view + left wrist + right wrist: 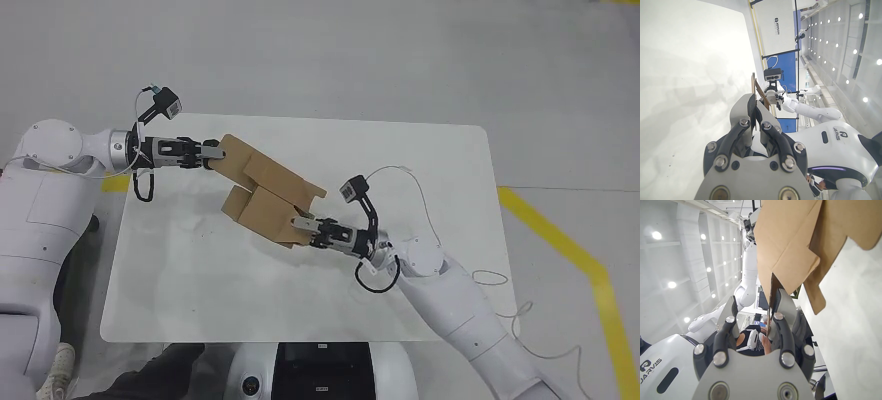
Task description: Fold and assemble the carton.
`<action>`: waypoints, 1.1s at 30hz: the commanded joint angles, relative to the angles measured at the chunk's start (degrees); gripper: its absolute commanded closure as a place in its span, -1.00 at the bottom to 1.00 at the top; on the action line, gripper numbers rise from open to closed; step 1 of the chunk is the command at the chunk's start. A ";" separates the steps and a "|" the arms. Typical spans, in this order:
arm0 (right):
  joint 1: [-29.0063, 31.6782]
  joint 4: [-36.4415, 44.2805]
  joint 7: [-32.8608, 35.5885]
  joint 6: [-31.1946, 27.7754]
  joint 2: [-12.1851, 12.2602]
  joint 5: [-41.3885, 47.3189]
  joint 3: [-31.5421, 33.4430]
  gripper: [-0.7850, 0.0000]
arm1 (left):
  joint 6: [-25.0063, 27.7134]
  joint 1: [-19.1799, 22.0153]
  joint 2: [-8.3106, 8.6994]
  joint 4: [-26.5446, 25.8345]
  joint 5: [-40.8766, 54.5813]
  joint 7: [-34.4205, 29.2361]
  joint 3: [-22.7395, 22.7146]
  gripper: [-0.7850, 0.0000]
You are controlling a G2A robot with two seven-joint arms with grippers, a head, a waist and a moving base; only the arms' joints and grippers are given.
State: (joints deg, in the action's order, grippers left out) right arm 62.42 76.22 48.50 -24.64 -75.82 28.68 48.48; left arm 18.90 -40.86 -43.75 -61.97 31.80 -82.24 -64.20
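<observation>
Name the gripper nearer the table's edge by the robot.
Right. The right gripper is at the carton's end nearer the table's front edge; the left gripper, shut on the other end, is farther back.

The left arm (85, 148) stretches out flat across the worktop's far corner. The left pincer (754, 106) is squeezed tight on a thin edge of the carton (270, 185). The right arm (455, 300) reaches in from the other side. The right pincer (756, 298) is spread wide, with one finger (783, 302) touching the carton.
</observation>
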 commanded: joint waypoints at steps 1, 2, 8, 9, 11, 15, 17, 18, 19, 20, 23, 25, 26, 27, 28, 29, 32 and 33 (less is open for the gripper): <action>0.01 -0.03 -0.16 0.11 -0.07 -0.42 -0.13 0.23 | 0.00 0.00 0.00 0.00 0.00 0.00 0.00 1.00; 0.02 -0.05 -0.34 0.15 -0.11 -0.63 -0.14 0.23 | 0.00 0.00 0.00 0.00 0.00 0.00 0.00 1.00; 0.13 0.01 -1.26 0.17 -0.22 -1.73 0.10 0.51 | 0.00 0.00 0.00 0.00 0.00 0.00 0.00 1.00; 0.15 0.02 -1.32 0.20 -0.23 -1.84 0.15 0.65 | 0.00 0.00 0.00 0.00 0.00 0.00 0.00 1.00; 0.20 0.04 -1.35 0.30 -0.26 -1.96 0.24 0.80 | 0.00 0.00 0.00 0.00 0.00 0.00 0.00 1.00; 0.33 0.26 -1.51 0.45 -0.30 -2.22 0.48 1.00 | 0.00 0.00 0.00 0.00 0.00 0.00 0.00 1.00; 0.38 0.57 -1.44 0.46 -0.29 -2.24 0.69 1.00 | 0.00 0.00 0.00 0.00 0.00 0.00 0.00 1.00; 0.43 0.70 -1.40 0.47 -0.27 -2.23 0.84 1.00 | 0.00 0.00 0.00 0.00 0.00 0.00 0.00 1.00; 0.46 0.90 -1.35 0.40 -0.24 -2.27 1.05 1.00 | 0.00 0.00 0.00 0.00 0.00 0.00 0.00 1.00; 0.53 1.08 -1.27 0.48 -0.20 -2.28 1.25 1.00 | 0.00 0.00 0.00 0.00 0.00 0.00 0.00 1.00; 0.74 2.00 -0.92 0.76 -0.01 -2.08 2.16 1.00 | 0.00 0.00 0.00 0.00 0.00 0.00 0.00 1.00; 0.99 2.71 -0.57 1.15 0.16 -2.08 2.81 1.00 | 0.00 0.00 0.00 0.00 0.00 0.00 0.00 1.00; 1.16 3.07 -0.48 1.36 0.25 -2.04 3.15 1.00 | 0.00 0.00 0.00 0.00 0.00 0.00 0.00 1.00; 1.33 3.40 -0.34 1.52 0.33 -2.11 3.41 1.00 | 0.00 0.00 0.00 0.00 0.00 0.00 0.00 0.97; 1.48 3.66 -0.28 1.72 0.41 -2.25 3.68 1.00 | 0.00 0.00 0.00 0.00 0.00 0.00 0.00 0.80; 1.61 3.96 -0.20 1.93 0.47 -2.30 3.91 1.00 | -0.06 -0.14 -0.01 -0.12 -0.10 0.46 0.00 0.54; 1.91 4.59 -0.01 2.38 0.64 -2.55 4.52 1.00 | -0.97 -1.33 0.13 -2.23 -1.56 2.22 -0.23 -1.00; 1.99 4.73 0.07 2.52 0.68 -2.56 4.68 1.00 | -1.23 -1.60 0.21 -2.62 -1.75 2.38 -0.48 -1.00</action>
State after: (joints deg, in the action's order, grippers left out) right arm 64.35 80.84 48.51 -22.25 -75.17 26.14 53.01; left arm 17.96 -42.18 -43.64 -64.16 30.28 -79.99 -64.43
